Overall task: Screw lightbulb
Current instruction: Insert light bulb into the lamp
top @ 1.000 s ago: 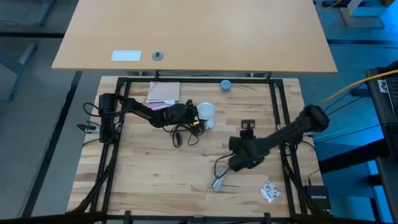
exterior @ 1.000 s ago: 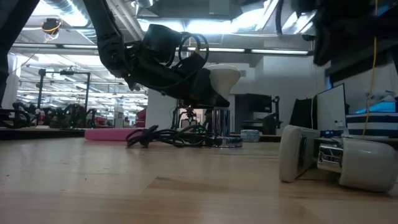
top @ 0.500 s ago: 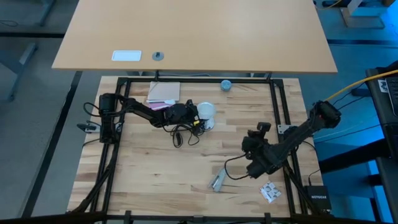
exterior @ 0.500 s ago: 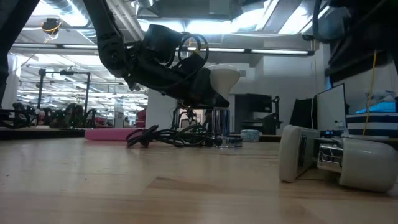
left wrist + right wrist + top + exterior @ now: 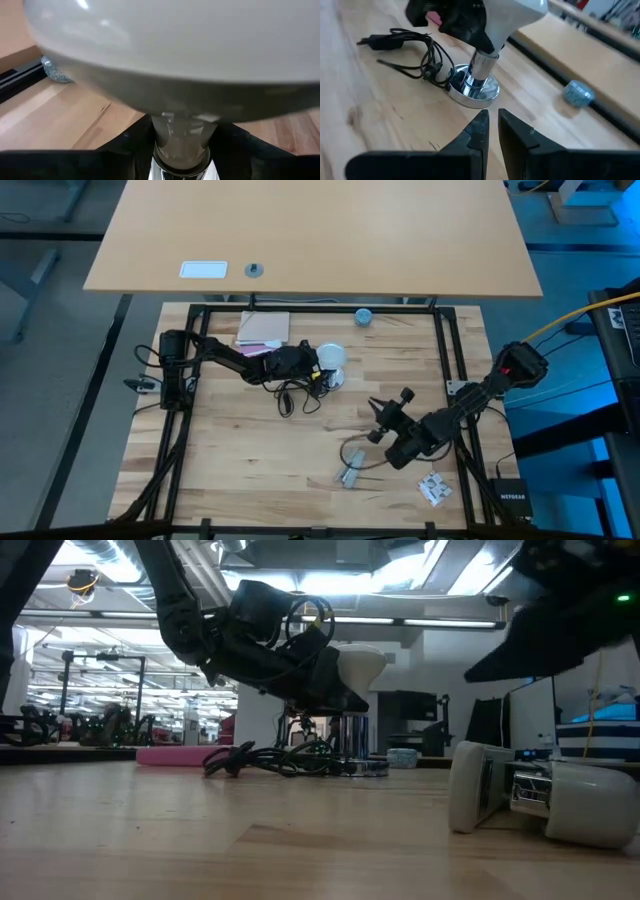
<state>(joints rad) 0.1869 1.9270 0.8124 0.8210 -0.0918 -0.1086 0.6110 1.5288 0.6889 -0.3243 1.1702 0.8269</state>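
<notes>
The frosted-white lightbulb [image 5: 331,357] stands tilted over the silvery socket [image 5: 472,89], its narrow end in the socket's upright sleeve [image 5: 480,65]. The socket's round base rests on the table, with a thin black cord [image 5: 412,45] coiled beside it. My left gripper [image 5: 312,362] is shut on the bulb; the bulb fills the left wrist view [image 5: 175,50]. My right gripper [image 5: 492,120] hovers on the near right side of the socket, pointing at it, fingers almost together and empty. My left gripper pinches the bulb's tapering neck [image 5: 182,131] between its two fingers [image 5: 134,145], just above the socket's sleeve. The fingers come from the table's left, slanting a little downward. The bulb leans with its globe up and away from the gripper, its narrow end in the sleeve.
A small blue-grey cap [image 5: 362,316] lies by the far rail. A pink and white pad [image 5: 263,328] lies at the far left. A silvery thing [image 5: 350,473] and a small packet [image 5: 433,488] lie near the front edge. Black frame rails [image 5: 450,350] border the table.
My right gripper has left the silvery thing near the front edge, drawn back toward the table's right, then swung down and around, and now faces the socket. The silvery thing stays where it was. My left gripper and the bulb have kept still.
</notes>
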